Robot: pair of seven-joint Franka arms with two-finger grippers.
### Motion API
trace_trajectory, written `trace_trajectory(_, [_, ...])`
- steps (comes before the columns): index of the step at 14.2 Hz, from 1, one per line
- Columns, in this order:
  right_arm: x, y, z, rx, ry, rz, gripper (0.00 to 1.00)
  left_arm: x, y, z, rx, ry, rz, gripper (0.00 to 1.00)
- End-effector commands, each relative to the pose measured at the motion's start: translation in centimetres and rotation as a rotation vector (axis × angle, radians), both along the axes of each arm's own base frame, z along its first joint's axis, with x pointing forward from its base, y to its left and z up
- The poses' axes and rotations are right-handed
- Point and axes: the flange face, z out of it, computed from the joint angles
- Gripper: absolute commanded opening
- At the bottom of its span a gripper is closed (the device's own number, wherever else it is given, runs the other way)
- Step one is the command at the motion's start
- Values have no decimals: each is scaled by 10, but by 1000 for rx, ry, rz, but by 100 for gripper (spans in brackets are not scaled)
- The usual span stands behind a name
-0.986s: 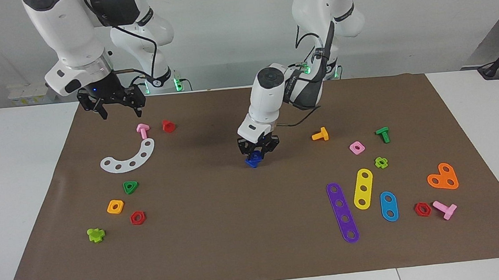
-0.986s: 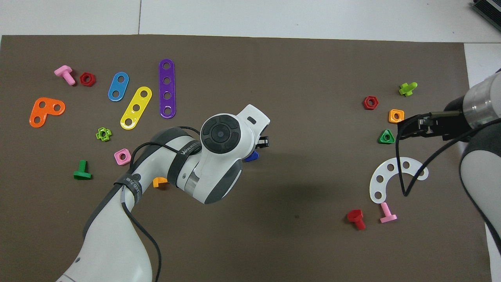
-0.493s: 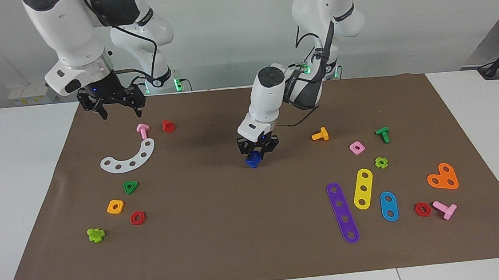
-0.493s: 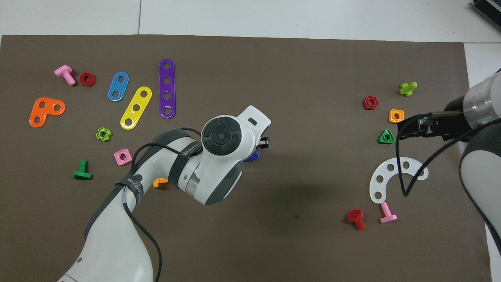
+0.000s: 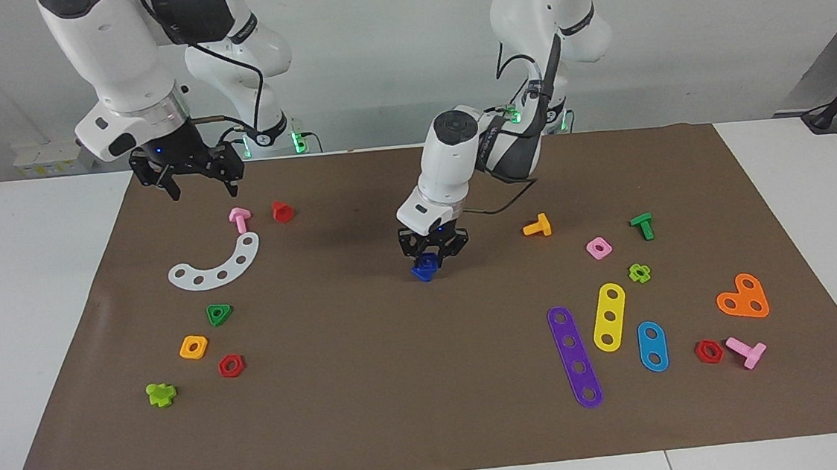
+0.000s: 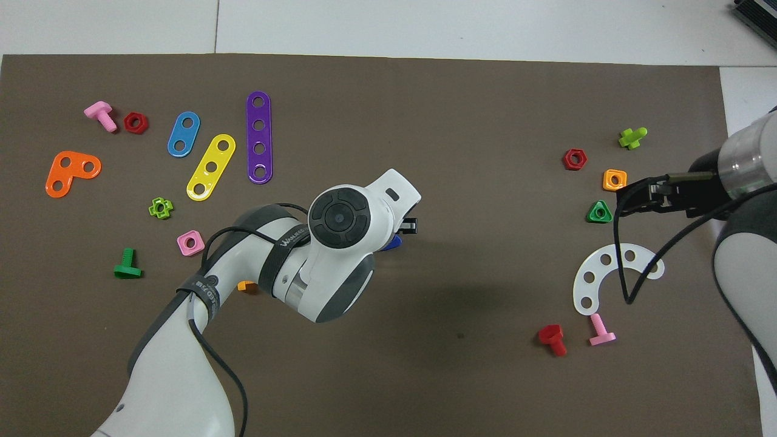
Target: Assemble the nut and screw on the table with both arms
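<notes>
Left claw [image 5: 431, 255]: fingers closed on a dark-blue piece [image 5: 425, 267] at mid-mat, low over the brown mat [image 5: 371, 388]. In the facing view the piece shows a flat body with a hole, so I read it as the nut. Whether the dark-blue screw sits under it or in it, I cannot tell; in the overhead view the left wrist covers all but a blue corner at its 3 o'clock edge. No separate dark-blue screw shows anywhere on the worktop [image 5: 28, 310].

Right claw [image 5: 187, 172]: fingers wide apart, holding nothing, hanging over the mat edge at the right arm's end. It waits.

Outward from the left claw, facing view: orange screw [image 5: 537, 225] at 3 o'clock, pink square nut [image 5: 598, 248] past it. Red screw [image 5: 282, 211] and pink screw [image 5: 239, 219] at 10 o'clock, white arc plate [image 5: 217, 266] at 9 o'clock.

Step in hand, as judged: left arm has the blue piece gripped, either seating it or about to lift; contact with the mat is unclear.

Next move calls for:
1. Confirming nut and screw are mated.
2. If not, the right claw must take the other part.
3. Axes aligned before any turning.
</notes>
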Motion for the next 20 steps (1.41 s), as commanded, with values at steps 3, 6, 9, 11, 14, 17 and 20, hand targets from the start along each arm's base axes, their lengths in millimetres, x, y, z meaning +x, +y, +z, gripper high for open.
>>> trace_trajectory(3, [-7,-3,2,28,-2,21,100,-18,11,-34,100,63,-85,0])
trace_trajectory(6, [-7,-3,2,28,0,20,100,-10,10,-26,91,55,-76,0])
trace_trajectory(9, [-7,-3,2,28,0,21,100,9,7,3,64,75,-39,0])
trace_trajectory(11, [-7,-3,2,28,0,20,100,15,3,18,32,85,-18,0])
trace_trajectory(14, [-7,-3,2,28,-2,21,100,16,0,21,5,82,9,0])
trace_trajectory(17, [-7,-3,2,28,0,20,100,14,-5,17,-14,59,36,0])
trace_trajectory(20, [-7,-3,2,28,0,21,100,7,-6,-2,-34,31,64,0])
